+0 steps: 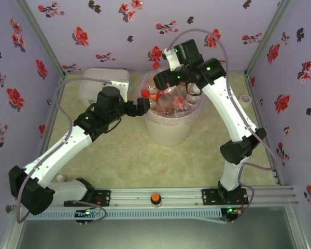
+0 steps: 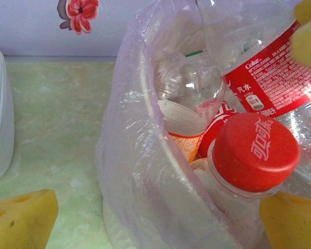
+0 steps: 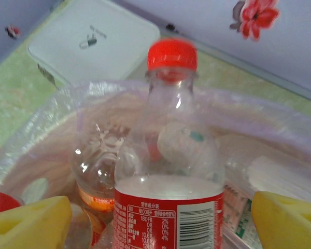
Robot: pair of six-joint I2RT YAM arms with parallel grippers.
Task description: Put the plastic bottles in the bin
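The bin [image 1: 168, 136] is a white bucket lined with a pink bag, standing mid-table with several plastic bottles [image 1: 172, 102] piled in it. My right gripper [image 1: 159, 87] hangs over the bin's far left side. In the right wrist view my right gripper [image 3: 160, 223] is open, and a red-capped, red-labelled bottle [image 3: 168, 155] stands between the yellow fingers with a gap on each side. My left gripper [image 1: 145, 106] is at the bin's left rim. In the left wrist view my left gripper [image 2: 155, 223] is open astride the bagged rim [image 2: 132, 171], beside a red-capped bottle [image 2: 254, 150].
A white rectangular lidded box [image 1: 101, 83] sits just left of the bin, behind my left arm. A small tape roll [image 1: 244, 98] lies at the back right. Flowered walls close in the table on three sides, and a rail with an orange knob [image 1: 155, 198] runs along the near edge.
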